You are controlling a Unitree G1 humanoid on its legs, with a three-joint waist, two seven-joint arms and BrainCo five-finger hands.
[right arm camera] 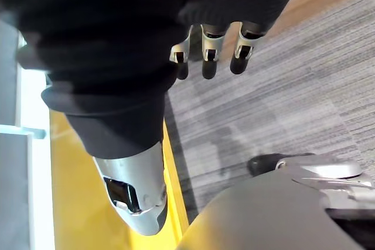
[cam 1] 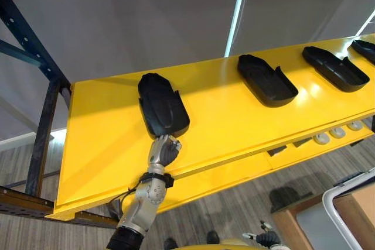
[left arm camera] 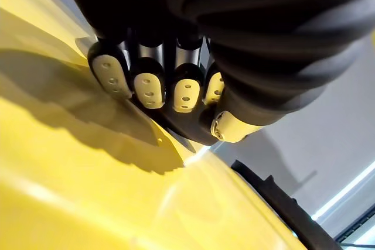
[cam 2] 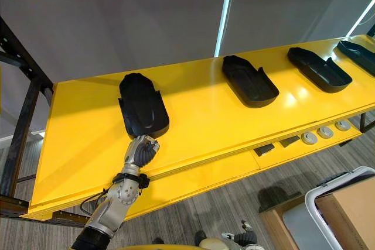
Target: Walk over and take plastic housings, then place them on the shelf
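Observation:
A black plastic housing (cam 1: 163,106) lies on the yellow shelf (cam 1: 234,124) towards its left end. My left hand (cam 1: 165,149) reaches up to the housing's near end, and its fingers (left arm camera: 146,83) curl into a fist against that dark edge. Three more black housings (cam 1: 266,80) (cam 1: 335,68) (cam 1: 366,48) lie in a row further right on the same shelf. Low at my side, my right hand (right arm camera: 211,51) hangs over the grey carpet with relaxed fingers and nothing in it.
A dark steel rack upright (cam 1: 44,139) stands at the shelf's left end. Several round white parts (cam 1: 337,133) sit on a lower yellow level. A cardboard box in a white-framed cart (cam 1: 351,215) stands on the floor at the lower right.

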